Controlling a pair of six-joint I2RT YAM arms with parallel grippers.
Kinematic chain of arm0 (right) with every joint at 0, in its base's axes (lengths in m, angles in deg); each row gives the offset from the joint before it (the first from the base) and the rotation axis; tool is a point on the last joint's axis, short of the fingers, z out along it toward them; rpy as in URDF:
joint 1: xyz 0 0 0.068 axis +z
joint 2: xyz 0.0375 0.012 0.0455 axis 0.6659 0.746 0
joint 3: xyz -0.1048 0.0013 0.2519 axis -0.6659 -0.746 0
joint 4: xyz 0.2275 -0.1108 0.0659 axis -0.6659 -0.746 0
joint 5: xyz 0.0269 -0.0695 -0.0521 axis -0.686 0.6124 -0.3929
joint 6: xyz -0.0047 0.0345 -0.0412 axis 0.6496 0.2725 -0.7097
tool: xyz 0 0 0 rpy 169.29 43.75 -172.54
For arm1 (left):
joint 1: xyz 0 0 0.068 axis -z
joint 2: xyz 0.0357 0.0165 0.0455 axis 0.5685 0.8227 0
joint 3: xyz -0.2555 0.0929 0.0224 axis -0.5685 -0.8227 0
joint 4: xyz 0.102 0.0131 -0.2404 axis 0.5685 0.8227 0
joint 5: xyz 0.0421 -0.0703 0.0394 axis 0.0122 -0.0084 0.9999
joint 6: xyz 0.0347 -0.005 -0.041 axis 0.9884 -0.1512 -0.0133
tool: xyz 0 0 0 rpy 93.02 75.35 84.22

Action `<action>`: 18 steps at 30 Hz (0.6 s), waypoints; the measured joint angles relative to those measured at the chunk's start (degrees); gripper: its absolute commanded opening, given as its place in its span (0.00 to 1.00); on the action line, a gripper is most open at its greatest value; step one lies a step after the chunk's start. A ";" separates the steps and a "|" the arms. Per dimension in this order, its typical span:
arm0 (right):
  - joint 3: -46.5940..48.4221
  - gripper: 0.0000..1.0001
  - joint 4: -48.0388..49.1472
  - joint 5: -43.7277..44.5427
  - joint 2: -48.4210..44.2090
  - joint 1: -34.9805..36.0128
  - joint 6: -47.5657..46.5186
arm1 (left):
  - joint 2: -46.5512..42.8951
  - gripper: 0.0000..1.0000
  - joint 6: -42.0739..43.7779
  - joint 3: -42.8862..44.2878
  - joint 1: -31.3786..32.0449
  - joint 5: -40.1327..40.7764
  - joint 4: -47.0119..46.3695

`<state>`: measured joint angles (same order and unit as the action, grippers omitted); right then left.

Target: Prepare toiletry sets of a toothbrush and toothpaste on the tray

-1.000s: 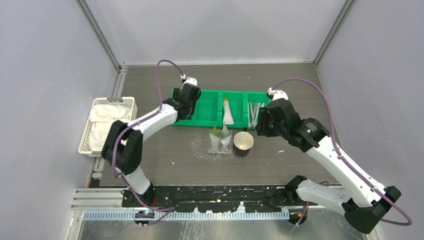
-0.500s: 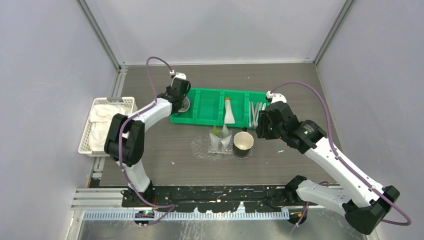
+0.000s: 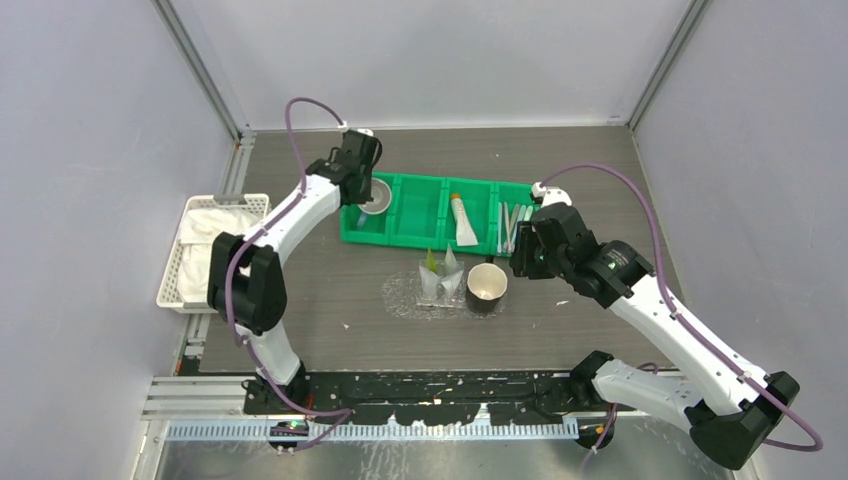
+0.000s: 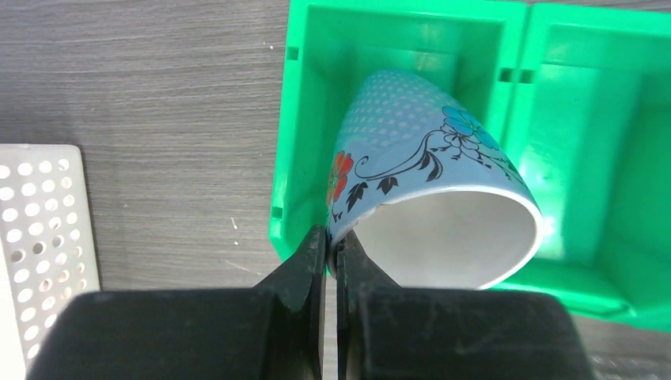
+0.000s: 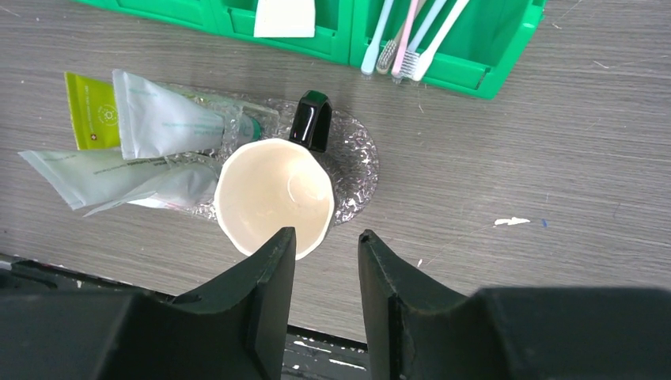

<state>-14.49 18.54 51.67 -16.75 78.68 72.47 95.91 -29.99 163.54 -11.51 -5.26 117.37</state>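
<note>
The speckled clear tray (image 3: 400, 296) (image 5: 358, 162) lies mid-table. On it rest several pale wrapped toothpaste tubes (image 3: 441, 275) (image 5: 170, 123), a yellow-green one, and a black mug with a cream inside (image 3: 487, 285) (image 5: 273, 194). My right gripper (image 3: 521, 250) (image 5: 326, 237) hovers open just above the mug's near rim, holding nothing. Several toothbrushes (image 3: 512, 225) (image 5: 405, 39) lie in the green bin's right compartment, and a white toothpaste tube (image 3: 461, 220) in the compartment beside it. My left gripper (image 3: 362, 192) (image 4: 331, 241) is shut on the rim of a blue floral cup (image 4: 411, 150) tilted over the bin's leftmost compartment.
The green four-compartment bin (image 3: 420, 238) (image 4: 301, 158) stands behind the tray. A white mesh basket (image 3: 215, 250) (image 4: 39, 229) holding white cloth sits at the table's left edge. Grey walls enclose the table on three sides.
My left gripper rose slightly over the bin's end compartment and shut on the blue cup's rim. The right gripper's jaws narrowed slightly above the mug.
</note>
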 measured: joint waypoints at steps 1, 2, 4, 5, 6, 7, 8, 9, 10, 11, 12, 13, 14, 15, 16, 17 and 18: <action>0.00 0.41 0.00 -0.26 -0.09 0.00 0.04 | -0.24 0.01 -0.48 1.70 0.00 -0.61 2.32; 0.00 0.41 -0.02 -0.44 -0.26 0.00 0.07 | -0.55 0.01 -0.96 3.78 0.00 -1.31 5.14; 0.02 0.41 -0.13 -0.61 -0.85 0.00 0.07 | -1.05 0.01 -2.05 8.37 -0.02 -2.91 10.99; 0.09 0.41 -0.61 -0.72 -1.55 0.00 0.07 | -1.05 0.01 -2.69 11.67 -0.02 -4.02 15.04; 0.09 0.41 -0.68 -0.74 -1.66 0.00 0.04 | -1.14 0.01 -3.37 14.14 -0.02 -5.05 17.84; 0.37 0.41 -1.46 -0.74 -1.99 0.00 0.02 | -1.44 0.01 -4.07 16.83 -0.02 -6.62 20.83; 0.74 0.41 -2.25 -0.74 -2.21 0.00 0.00 | -2.01 0.01 -4.90 18.45 -0.02 -7.85 22.91; 1.38 0.40 -3.10 -0.74 -2.34 0.00 -0.04 | -2.95 0.01 -5.53 19.54 0.00 -9.22 24.90; 2.10 0.41 -3.80 -0.72 -2.47 0.00 -0.04 | -4.57 0.01 -6.47 20.28 0.02 -11.08 27.45; 2.80 0.41 -4.50 -0.72 -2.62 0.00 -0.07 | -5.51 0.01 -6.97 20.57 0.04 -12.22 28.98; 3.34 0.40 -5.07 -0.74 -2.78 0.00 -0.09 | -6.64 0.01 -7.63 20.81 0.09 -13.68 30.88; 4.02 0.41 -5.79 -0.74 -3.10 0.00 -0.09 | -7.78 0.01 -8.17 21.00 0.24 -15.32 33.09; 4.74 0.41 -6.62 -0.79 -3.50 0.00 -0.09 | -8.55 0.01 -8.55 21.44 0.42 -16.96 35.60; 5.22 0.40 -7.30 -0.83 -3.87 0.00 -0.09 | -8.94 0.01 -8.96 21.79 0.66 -18.34 37.73; 5.68 0.40 -8.00 -0.94 -4.24 0.00 -0.11 | -9.14 0.01 -9.38 21.92 0.96 -19.61 39.82; 5.99 0.41 -8.63 -0.96 -4.68 0.00 -0.09 | -9.14 0.01 -9.60 21.92 1.51 -20.46 41.88; 6.16 0.41 -9.22 -0.98 -5.18 0.00 -0.09 | -9.11 0.01 -9.77 21.88 2.01 -21.00 43.60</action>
<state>-8.33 9.32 50.69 -21.93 78.68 72.39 86.80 -39.76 185.42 -9.50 -26.26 160.97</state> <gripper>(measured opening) 0.407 0.034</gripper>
